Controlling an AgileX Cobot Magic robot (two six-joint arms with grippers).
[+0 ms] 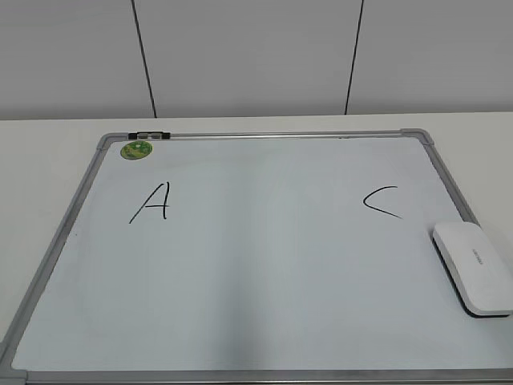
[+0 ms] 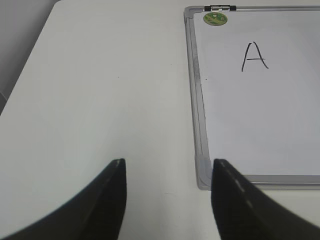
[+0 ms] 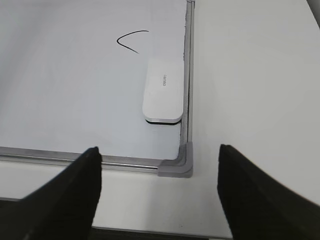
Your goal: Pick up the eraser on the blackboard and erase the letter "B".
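The eraser [image 3: 163, 90] is seen lying lengthwise just ahead of the spread, empty right gripper [image 3: 159, 195], beside the blackboard [image 3: 186, 75] frame. The left gripper [image 2: 169, 200], likewise spread and empty, is held well apart; no "B" is visible.

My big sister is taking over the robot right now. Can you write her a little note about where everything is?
Left gripper: open, empty, over the table left of the blackboard.
Right gripper: open, empty, off the board's near right corner.
Eraser: lying on the board's right edge, below the "C".
Letters: only "A" and "C" show; no "B" between them.
Done: "B" looks erased. Left: nothing that shows.
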